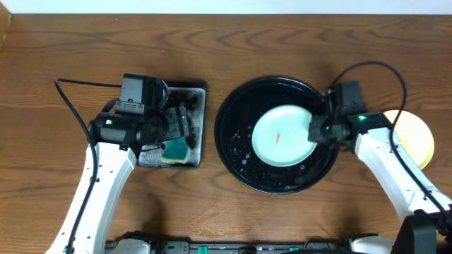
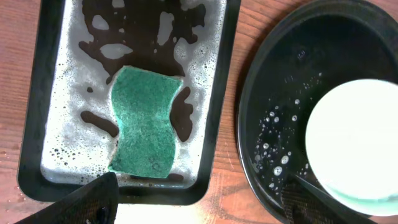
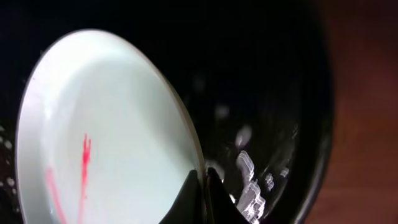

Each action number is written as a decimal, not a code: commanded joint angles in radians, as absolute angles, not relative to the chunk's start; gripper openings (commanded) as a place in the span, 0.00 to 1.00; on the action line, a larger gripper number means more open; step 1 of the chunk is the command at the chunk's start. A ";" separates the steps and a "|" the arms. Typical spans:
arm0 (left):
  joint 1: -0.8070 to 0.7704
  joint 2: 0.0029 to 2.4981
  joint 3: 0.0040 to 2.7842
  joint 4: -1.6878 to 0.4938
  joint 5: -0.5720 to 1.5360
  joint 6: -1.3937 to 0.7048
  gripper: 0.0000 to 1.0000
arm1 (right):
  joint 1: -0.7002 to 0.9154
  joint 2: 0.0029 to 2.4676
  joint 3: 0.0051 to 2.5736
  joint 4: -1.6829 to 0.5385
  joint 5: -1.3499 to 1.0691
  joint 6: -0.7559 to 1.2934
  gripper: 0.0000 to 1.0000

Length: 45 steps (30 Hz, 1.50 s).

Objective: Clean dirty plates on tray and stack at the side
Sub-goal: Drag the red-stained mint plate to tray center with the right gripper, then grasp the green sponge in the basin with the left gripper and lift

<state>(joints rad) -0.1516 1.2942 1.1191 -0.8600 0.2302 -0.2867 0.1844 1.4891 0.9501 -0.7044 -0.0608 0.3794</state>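
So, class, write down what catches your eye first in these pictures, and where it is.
A pale mint plate streaked with red lies in the glossy black tray, right of centre, its rim pinched by the right fingers. To the left, a green sponge lies in a sudsy sponge tray.

Wooden table (image 1: pixel 212 208) bears sponge tray (image 1: pixel 201 127), round black tray (image 1: pixel 235 137), apparently yellow plate (image 1: pixel 418 134).

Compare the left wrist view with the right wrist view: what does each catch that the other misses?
Left wrist only: the green sponge lying in the soapy sponge tray. Right wrist only: red smears on the mint plate, and the right gripper pinching its rim. Both: that plate sitting in the black tray, with suds beside it.
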 commanded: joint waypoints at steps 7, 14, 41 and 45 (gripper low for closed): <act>-0.149 1.294 1.132 -0.862 0.228 -0.277 0.84 | 0.223 1.512 0.807 -0.576 -0.054 0.558 0.01; -0.149 1.294 1.132 -0.862 0.228 -0.278 0.84 | 0.223 1.458 0.838 -0.576 -0.199 0.141 0.25; -0.150 1.727 0.963 -0.636 0.089 -0.313 0.49 | 0.223 1.126 0.877 -0.727 -0.342 0.120 0.36; -0.150 1.779 0.963 -0.609 0.089 -0.311 0.14 | 0.223 1.132 0.877 -0.738 -0.342 0.120 0.34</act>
